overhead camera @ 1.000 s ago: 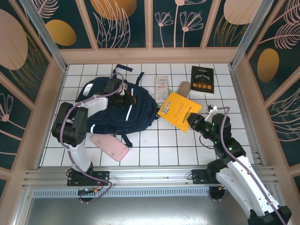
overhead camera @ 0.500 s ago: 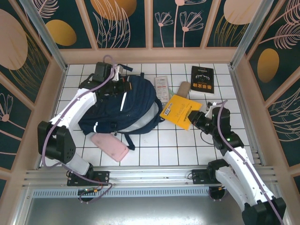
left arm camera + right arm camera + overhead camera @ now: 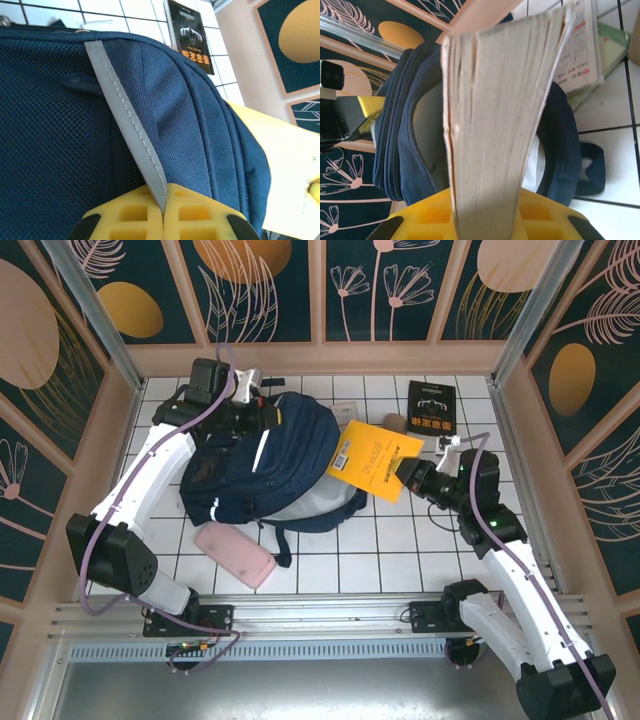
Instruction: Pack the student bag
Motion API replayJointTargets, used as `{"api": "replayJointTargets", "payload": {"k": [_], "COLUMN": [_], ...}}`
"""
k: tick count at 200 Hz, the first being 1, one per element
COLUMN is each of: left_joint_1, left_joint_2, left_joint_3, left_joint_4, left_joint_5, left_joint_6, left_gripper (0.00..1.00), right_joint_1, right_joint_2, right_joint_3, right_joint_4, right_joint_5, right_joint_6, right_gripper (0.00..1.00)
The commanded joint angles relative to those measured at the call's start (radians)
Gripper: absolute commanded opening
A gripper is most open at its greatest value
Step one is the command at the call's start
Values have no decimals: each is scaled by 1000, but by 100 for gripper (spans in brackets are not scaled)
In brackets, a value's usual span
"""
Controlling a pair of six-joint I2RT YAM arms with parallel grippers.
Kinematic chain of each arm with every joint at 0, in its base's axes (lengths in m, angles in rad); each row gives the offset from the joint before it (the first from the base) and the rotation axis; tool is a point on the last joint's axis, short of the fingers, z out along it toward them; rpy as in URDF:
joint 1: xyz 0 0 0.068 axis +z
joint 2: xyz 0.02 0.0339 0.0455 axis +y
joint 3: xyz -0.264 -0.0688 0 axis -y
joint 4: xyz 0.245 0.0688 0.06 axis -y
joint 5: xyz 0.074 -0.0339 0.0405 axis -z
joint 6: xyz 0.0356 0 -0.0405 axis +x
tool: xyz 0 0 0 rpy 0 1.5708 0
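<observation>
The student bag [image 3: 285, 455] lies on the white tiled table, a bit to the left, with a pink pouch [image 3: 233, 553] just beside its near edge. The left gripper [image 3: 263, 415] is pinched tight on the bag's grey stripe [image 3: 127, 135] at the far end. The right gripper [image 3: 407, 475] is clamped on a yellow book [image 3: 368, 455], which hangs tilted at the bag's right side. I think the job now is to slide the book in. To do it well, the left arm should hold the top up high so the mouth is wide. The right arm should point the book's thin edge at the pale grey gap [image 3: 427, 135] and let go only when the book is deep inside.
</observation>
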Motion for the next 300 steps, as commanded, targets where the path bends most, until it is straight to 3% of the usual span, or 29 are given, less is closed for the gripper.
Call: {"api": "replayJointTargets", "payload": {"k": [1, 36, 73, 144, 194, 267, 289, 300], "left_joint_1": [-5, -3, 3, 18, 20, 19, 20, 20], "left_joint_2": [-47, -15, 6, 6, 6, 1, -6, -9], "left_joint_3": [81, 94, 85, 39, 3, -26, -42, -49], "left_joint_4": [110, 204, 262, 318, 361, 411, 421, 424], "left_joint_5": [107, 299, 362, 374, 395, 417, 417, 411], "left_joint_6": [24, -27, -72, -118, -143, -176, -180, -184], "left_gripper": [0, 0, 0, 0, 0, 0, 0, 0], "right_joint_1": [3, 6, 42, 170, 260, 359, 397, 416], "right_joint_2": [-43, -10, 29, 183, 364, 776, 914, 979], "right_joint_3": [96, 63, 1, -44, 15, 240, 358, 423], "right_joint_4": [-19, 40, 200, 405, 506, 589, 541, 501], "right_joint_5": [8, -125, -159, -33, 40, 170, 202, 211], "right_joint_6": [-66, 18, 166, 353, 353, 422, 416, 407], "right_gripper": [0, 0, 0, 0, 0, 0, 14, 35]}}
